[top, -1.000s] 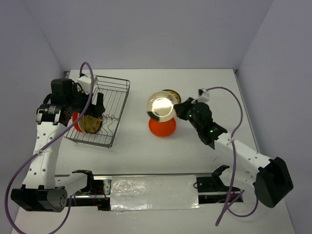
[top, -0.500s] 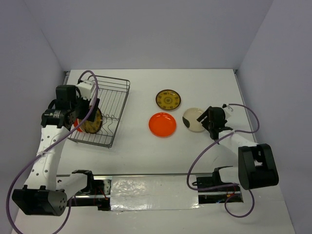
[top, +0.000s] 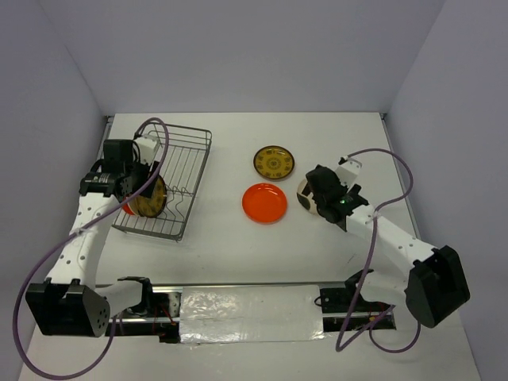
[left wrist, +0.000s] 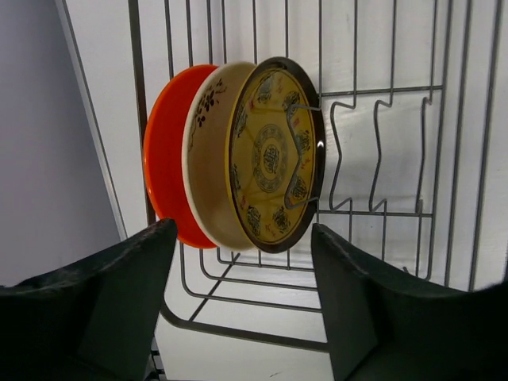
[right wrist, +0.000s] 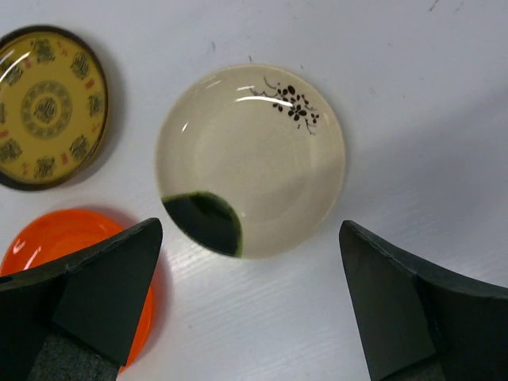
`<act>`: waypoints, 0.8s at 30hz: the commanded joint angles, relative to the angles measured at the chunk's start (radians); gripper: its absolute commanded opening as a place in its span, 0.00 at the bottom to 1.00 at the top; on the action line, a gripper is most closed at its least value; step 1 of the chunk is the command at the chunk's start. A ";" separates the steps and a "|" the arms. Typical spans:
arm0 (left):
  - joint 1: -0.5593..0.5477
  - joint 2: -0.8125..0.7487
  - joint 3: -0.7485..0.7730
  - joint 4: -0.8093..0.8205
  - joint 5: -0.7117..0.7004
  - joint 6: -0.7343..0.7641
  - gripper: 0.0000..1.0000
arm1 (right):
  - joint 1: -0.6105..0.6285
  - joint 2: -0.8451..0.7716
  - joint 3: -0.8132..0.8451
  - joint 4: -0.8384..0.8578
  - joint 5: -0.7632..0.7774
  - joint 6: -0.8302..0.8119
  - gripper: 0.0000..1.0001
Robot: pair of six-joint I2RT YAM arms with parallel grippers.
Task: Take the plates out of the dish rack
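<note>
With left gripper (left wrist: 242, 230) and right gripper (right wrist: 250, 226) spread wide, the gold-patterned brown round plate (left wrist: 278, 155) in the grey wire dish rack (top: 186, 167) at nine o'clock crowds a cream plate (left wrist: 208, 151), so pinching may drag both.

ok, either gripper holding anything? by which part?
Nothing held. Left gripper open, facing the plates standing in the dish rack; right gripper open above the cream plate.

Six plates (top: 264, 203) (two orange, two cream, two patterned), one dish rack (top: 187, 159)
</note>
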 commanded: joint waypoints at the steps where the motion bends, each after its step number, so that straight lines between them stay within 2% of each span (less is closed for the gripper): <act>1: 0.002 0.039 -0.026 0.076 -0.045 0.008 0.78 | 0.080 -0.072 0.011 -0.126 0.121 0.016 1.00; 3: 0.002 0.075 -0.049 0.129 -0.076 -0.006 0.71 | 0.123 -0.116 0.001 -0.102 0.089 0.012 1.00; 5: 0.002 0.089 -0.052 0.141 -0.082 -0.012 0.70 | 0.136 -0.130 0.002 -0.098 0.084 0.009 1.00; 7: 0.002 0.126 -0.058 0.155 -0.094 -0.023 0.61 | 0.168 -0.141 0.007 -0.101 0.087 0.010 1.00; 16: 0.002 0.169 -0.095 0.204 -0.142 -0.067 0.47 | 0.281 -0.161 0.082 -0.198 0.173 0.036 1.00; 19: 0.002 0.175 -0.089 0.199 -0.145 -0.076 0.32 | 0.314 -0.170 0.111 -0.236 0.198 0.051 1.00; 20: 0.002 0.174 -0.084 0.196 -0.142 -0.078 0.23 | 0.323 -0.177 0.114 -0.243 0.204 0.053 1.00; 23: 0.002 0.165 -0.058 0.172 -0.137 -0.079 0.07 | 0.347 -0.188 0.130 -0.258 0.218 0.061 1.00; 24: 0.002 0.152 -0.035 0.149 -0.130 -0.079 0.05 | 0.352 -0.197 0.131 -0.261 0.219 0.064 1.00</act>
